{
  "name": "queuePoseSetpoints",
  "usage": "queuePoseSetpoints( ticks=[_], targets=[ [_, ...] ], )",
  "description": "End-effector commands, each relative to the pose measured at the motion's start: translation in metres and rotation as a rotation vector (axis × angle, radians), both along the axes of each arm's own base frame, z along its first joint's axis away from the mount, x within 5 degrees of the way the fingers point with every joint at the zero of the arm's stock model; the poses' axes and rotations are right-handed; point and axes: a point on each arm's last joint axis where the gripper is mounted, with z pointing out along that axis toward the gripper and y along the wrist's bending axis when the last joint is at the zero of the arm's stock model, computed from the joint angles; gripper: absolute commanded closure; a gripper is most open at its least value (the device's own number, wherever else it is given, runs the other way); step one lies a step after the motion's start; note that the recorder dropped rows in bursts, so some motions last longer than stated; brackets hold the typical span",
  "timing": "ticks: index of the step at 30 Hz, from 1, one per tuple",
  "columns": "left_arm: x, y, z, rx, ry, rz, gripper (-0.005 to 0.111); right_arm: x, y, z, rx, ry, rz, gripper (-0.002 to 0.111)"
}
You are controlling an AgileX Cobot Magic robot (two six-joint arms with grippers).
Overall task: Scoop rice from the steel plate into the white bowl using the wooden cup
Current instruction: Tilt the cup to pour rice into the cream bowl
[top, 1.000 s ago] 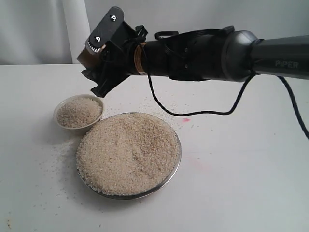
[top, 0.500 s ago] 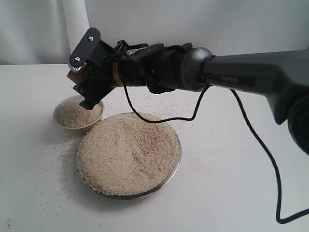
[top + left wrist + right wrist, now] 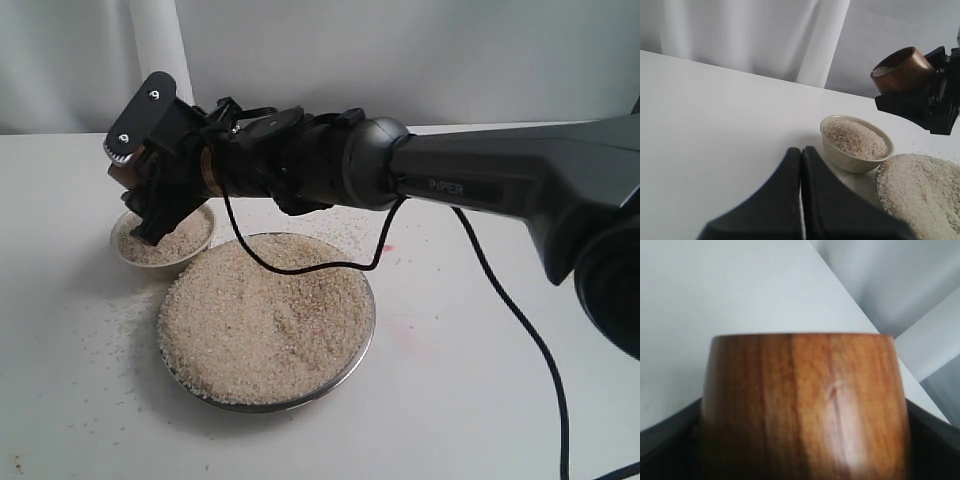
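Right tool [image 3: 148, 205]: pinching the wooden cup [image 3: 902, 70] between two dark fingers, one on each side of the barrel, as seen in the right wrist view.
Wooden cup: reddish-brown, tilted, mouth turned sideways and slightly up; held in the air above the far edge of the white bowl [image 3: 850, 160], apart from it in the left wrist view.
Cup contents: pale grains [image 3: 882, 70] visible just inside the mouth; amount impossible to tell.
White bowl: standing upright on the tabletop [image 3: 480, 380], just beside the steel plate [image 3: 366, 340] on its far left side; touching it or only close, cannot tell.
Bowl contents: a layer of rice [image 3: 855, 137] lying below the rim.
Steel plate: flat on the tabletop, nearer the exterior camera than the bowl, shiny rim showing along the right and near edge.
Plate contents: a broad heap of rice [image 3: 265, 315] covering nearly the whole dish, with a shallow dent near the middle.
Left tool [image 3: 801, 155]: fingers pressed together, nothing between them, well above the tabletop, tips pointing toward the bowl and well short of it.
Stray grains [image 3: 100, 340]: scattered over the tabletop around both dishes, thickest left of the plate.
Cable [image 3: 500, 300]: black, hanging in a loop under the right arm, over the far rim of the plate.
Backdrop [image 3: 740, 35]: white cloth behind the tabletop.
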Motion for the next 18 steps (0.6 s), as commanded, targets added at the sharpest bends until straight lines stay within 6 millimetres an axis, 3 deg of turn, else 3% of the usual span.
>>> queuePoseSetpoints(
  ticks=[1, 11, 14, 18],
  targets=[
    [0.000, 0.000, 0.001, -0.007, -0.011, -0.006, 0.107, -0.009, 0.010, 0.006, 0.015, -0.006, 0.016, 0.108],
    [0.000, 0.000, 0.001, -0.007, -0.011, -0.006, 0.107, -0.014, 0.015, 0.008, 0.049, -0.006, 0.035, 0.108],
    [0.000, 0.000, 0.001, -0.007, -0.011, -0.006, 0.107, -0.009, 0.011, 0.006, -0.068, -0.110, -0.044, 0.108],
    [0.000, 0.000, 0.001, -0.007, -0.011, -0.006, 0.107, -0.015, 0.002, -0.012, -0.429, -0.156, 0.001, 0.108]
  ],
)
